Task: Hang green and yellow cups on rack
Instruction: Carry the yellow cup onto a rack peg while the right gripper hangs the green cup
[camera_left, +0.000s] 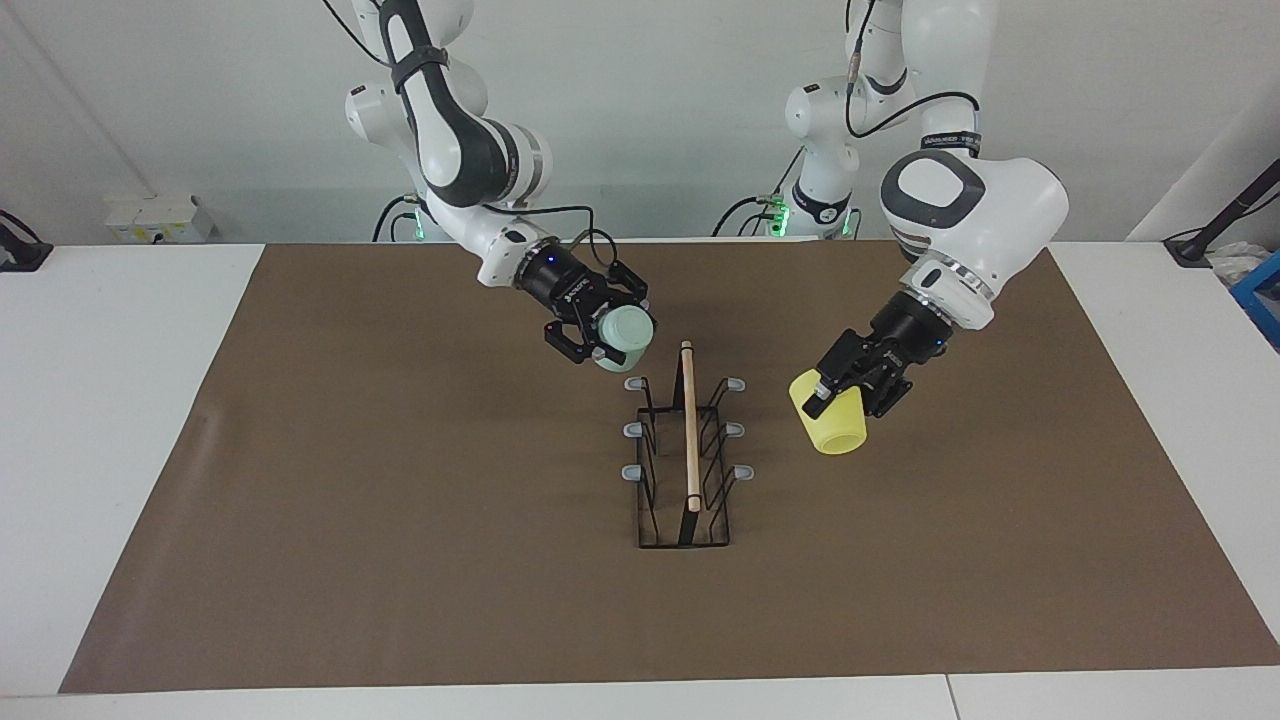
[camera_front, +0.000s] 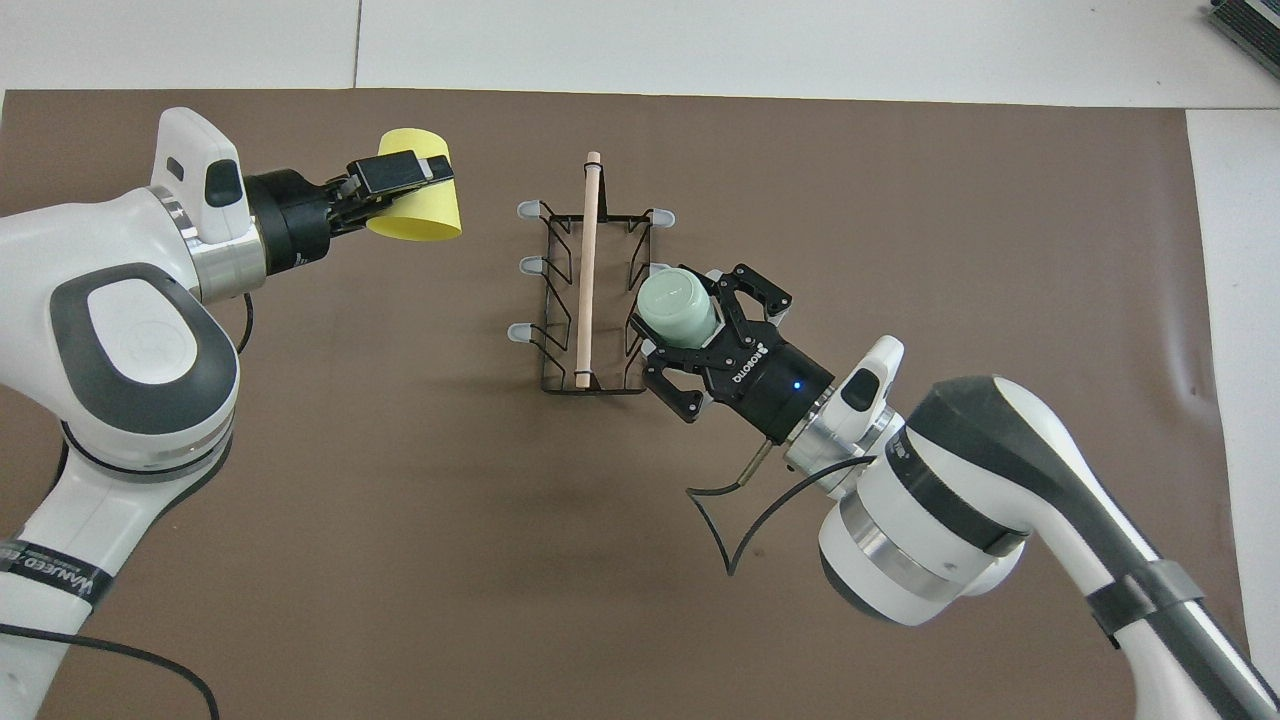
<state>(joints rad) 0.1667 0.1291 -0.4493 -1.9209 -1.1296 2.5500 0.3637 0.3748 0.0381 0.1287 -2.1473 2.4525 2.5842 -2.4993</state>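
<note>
Two cups are both up in the air right now, none hung yet. Going left to right in the overhead shot: the left claw (camera_front: 405, 180) is gripping the body of the yellow cup (camera_front: 420, 212), both fingers outside, holding it tipped over the brown mat (camera_front: 900, 200), near the rack's (camera_front: 590, 300) left-arm side but clear of it. The rack stands mid-tabletop, wooden rod handle (camera_front: 586, 270) on top, all six grey-tipped pegs bare. The right claw (camera_front: 700, 325) is clamped around the mint green cup (camera_front: 678, 308), hovering just above the pegs on the right-arm side.

What could go wrong, I'd guess: the green cup's mouth misses the peg tip and the rim catches the wire, shoving the light rack sideways. The grip around the yellow one's body could let it pivot or slip.
</note>
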